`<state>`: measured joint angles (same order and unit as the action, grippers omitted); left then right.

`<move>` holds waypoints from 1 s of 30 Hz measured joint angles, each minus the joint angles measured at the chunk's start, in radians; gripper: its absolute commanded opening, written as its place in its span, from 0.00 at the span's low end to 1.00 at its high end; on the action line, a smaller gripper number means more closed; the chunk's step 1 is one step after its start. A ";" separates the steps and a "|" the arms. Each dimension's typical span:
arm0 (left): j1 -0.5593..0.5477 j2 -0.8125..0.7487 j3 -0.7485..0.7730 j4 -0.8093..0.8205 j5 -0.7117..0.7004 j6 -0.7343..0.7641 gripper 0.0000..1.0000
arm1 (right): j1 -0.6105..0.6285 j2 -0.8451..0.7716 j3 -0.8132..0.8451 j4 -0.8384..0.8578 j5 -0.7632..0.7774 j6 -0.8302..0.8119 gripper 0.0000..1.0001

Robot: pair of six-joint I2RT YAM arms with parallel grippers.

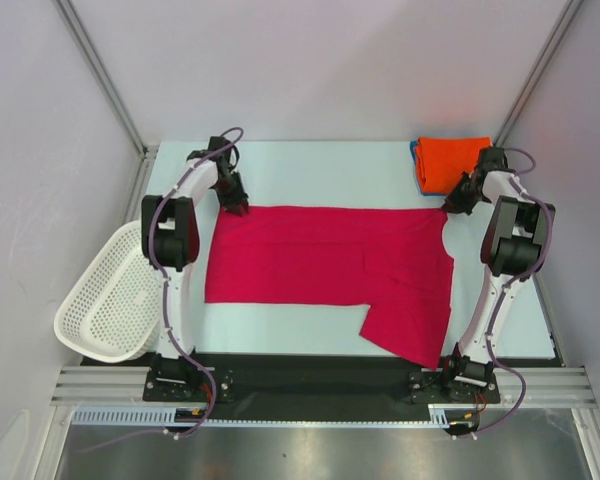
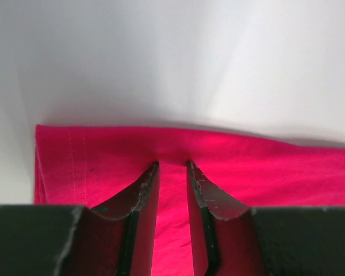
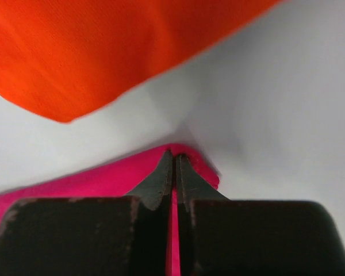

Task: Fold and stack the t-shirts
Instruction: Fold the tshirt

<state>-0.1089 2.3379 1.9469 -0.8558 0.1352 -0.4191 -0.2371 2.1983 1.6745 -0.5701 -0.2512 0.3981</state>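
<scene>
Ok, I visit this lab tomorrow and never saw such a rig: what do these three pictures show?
This is a robot: a left arm and a right arm bolted at the near edge of a table, each ending in a two-finger gripper. The wide picture is from a fixed camera above and behind them; the close-ups are from a camera on each wrist. A crimson t-shirt lies folded in half lengthwise on the table. At the far right an orange t-shirt sits folded on a blue t-shirt, and a white basket stands at the left. The right gripper is pinched shut on the crimson shirt's far right corner. The left gripper has its jaws apart over the far left corner, seemingly not clamped.
</scene>
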 measured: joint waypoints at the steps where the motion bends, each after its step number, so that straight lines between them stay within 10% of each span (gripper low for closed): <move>1: 0.000 0.006 0.012 -0.003 0.000 0.000 0.31 | 0.000 0.010 0.018 0.003 0.000 -0.004 0.00; 7: 0.000 0.016 0.045 0.003 -0.016 0.006 0.50 | 0.002 0.063 0.189 -0.108 0.062 -0.016 0.61; 11: -0.003 -0.030 0.044 -0.021 -0.059 0.012 0.80 | 0.008 0.037 0.272 -0.253 0.209 -0.026 0.72; 19: -0.029 -0.378 -0.141 -0.025 -0.134 0.009 0.71 | 0.024 -0.243 0.118 -0.456 0.377 -0.034 0.76; 30: -0.126 -0.823 -0.855 0.068 -0.181 -0.044 0.59 | 0.324 -0.686 -0.211 -0.531 0.259 0.019 0.62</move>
<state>-0.2348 1.5150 1.0920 -0.7879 -0.0460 -0.4629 0.0872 1.5124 1.4639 -1.1011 0.0082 0.4175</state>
